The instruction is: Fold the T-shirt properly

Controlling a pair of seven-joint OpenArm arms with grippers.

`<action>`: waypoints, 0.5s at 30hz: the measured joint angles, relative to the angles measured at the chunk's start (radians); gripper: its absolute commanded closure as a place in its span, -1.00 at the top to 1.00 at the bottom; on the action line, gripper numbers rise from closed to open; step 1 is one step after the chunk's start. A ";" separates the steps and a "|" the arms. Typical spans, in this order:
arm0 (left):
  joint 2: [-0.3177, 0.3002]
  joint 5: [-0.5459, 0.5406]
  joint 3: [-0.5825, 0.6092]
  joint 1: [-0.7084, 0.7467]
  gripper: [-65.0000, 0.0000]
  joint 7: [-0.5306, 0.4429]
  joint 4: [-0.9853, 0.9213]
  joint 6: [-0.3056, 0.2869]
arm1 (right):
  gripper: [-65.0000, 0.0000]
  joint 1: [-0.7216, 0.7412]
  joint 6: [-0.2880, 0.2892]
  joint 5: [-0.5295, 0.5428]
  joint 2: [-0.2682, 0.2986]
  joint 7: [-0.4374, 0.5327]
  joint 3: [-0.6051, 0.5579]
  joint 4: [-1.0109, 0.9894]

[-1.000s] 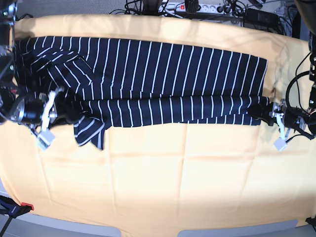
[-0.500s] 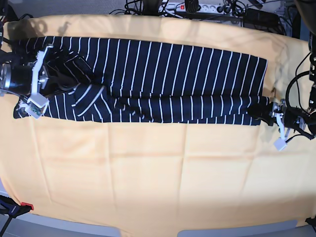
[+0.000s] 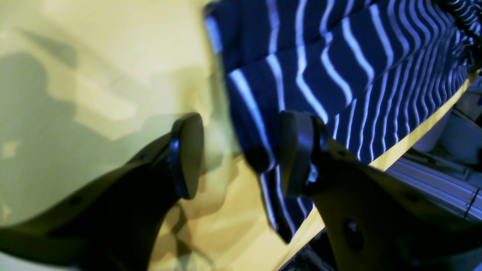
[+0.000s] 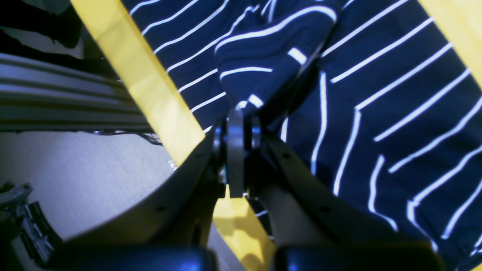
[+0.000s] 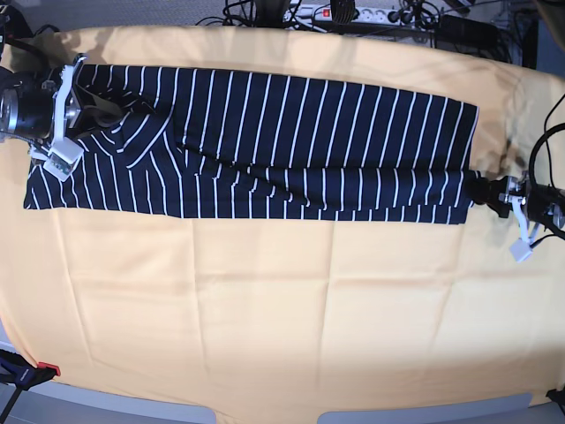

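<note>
Lying: T-shirt (image 5: 265, 146) is partly folded over on yellow cloth (image 5: 265, 309);
Right gripper (image 4: 235, 124): is pinching T-shirt fabric (sleeve end);
Left gripper (image 3: 241, 154): is gaping, straddling the hem corner, released

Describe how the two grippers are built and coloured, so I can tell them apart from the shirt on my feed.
Both the left gripper and right gripper have dark fingers ending in flat rounded black pads; a small white block sits beside each wrist.

Base view: evenly and brightly lit from above; barrel distortion is seen at the edges.
Left wrist view: the fingers (image 3: 186, 154) are blurred; soft shadows are cast on the yellow cloth (image 3: 94, 94).
Right wrist view: slight colour cast; near parts are left out of focus.
</note>
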 measured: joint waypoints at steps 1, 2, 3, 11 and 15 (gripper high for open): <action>-0.008 0.002 -0.005 0.000 0.05 0.001 0.000 0.000 | -1.00 -0.001 0.000 0.000 0.000 0.000 0.000 0.000; -0.016 0.007 -0.012 0.002 0.05 0.004 -0.001 0.000 | -1.00 -0.002 0.000 0.000 0.001 0.000 0.000 0.000; -0.024 0.007 -0.020 0.002 0.05 0.005 -0.002 0.000 | -1.00 -0.006 0.000 0.000 0.001 0.000 0.000 0.000; -0.056 0.007 -0.157 0.000 0.05 0.007 -0.002 0.000 | -1.00 -0.033 0.000 -0.244 0.000 0.012 -0.001 -0.078; -0.057 0.007 -0.235 0.000 0.05 0.008 -0.002 0.003 | -1.00 -0.036 0.000 -0.401 0.000 0.159 -0.001 -0.159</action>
